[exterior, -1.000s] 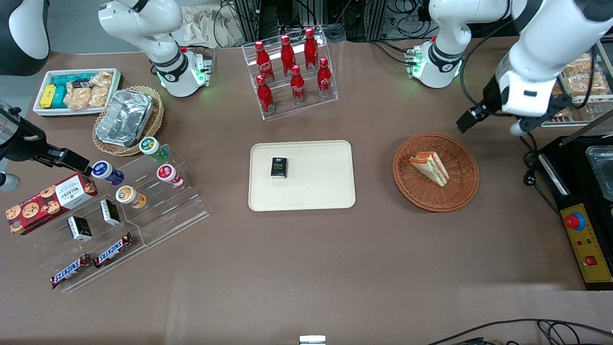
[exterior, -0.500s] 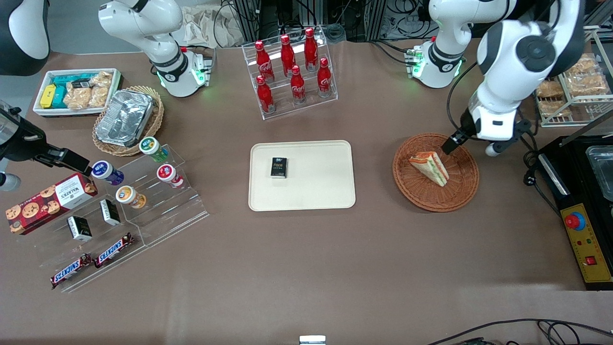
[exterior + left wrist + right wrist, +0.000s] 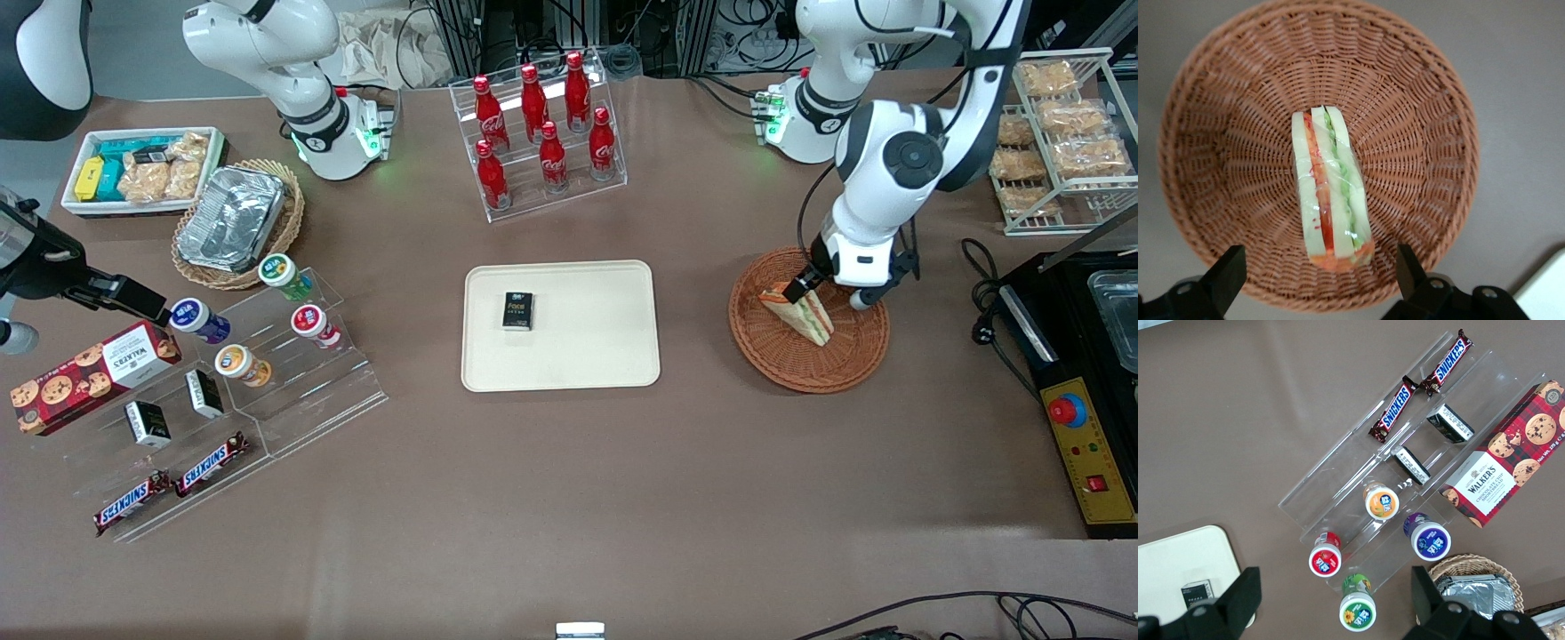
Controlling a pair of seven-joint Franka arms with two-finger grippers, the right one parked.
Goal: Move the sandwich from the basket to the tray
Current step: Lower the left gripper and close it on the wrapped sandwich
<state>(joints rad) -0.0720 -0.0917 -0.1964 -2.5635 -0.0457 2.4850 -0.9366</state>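
The sandwich [image 3: 807, 316], a wedge of pale bread with green, red and orange layers, lies in the round reddish-brown wicker basket [image 3: 800, 378]. My left gripper [image 3: 828, 292] hangs open just above the basket, over the sandwich's end that is farther from the front camera. In the left wrist view the sandwich [image 3: 1328, 200] lies lengthwise in the basket [image 3: 1238, 133], and my gripper [image 3: 1318, 280] straddles its orange-edged end without touching it. The cream tray [image 3: 587, 347] lies beside the basket, toward the parked arm's end, and a corner of the tray [image 3: 1546, 293] shows in the wrist view.
A small black box [image 3: 517, 311] lies on the tray. A clear rack of red cola bottles [image 3: 542, 133] stands farther from the front camera than the tray. A wire rack of snack packets [image 3: 1058, 133] and a black machine [image 3: 1085, 373] stand at the working arm's end.
My left arm swung in from the working arm's end of the table and came down over the basket. The gripper now hangs open over the sandwich. Sandwich and basket have not moved.
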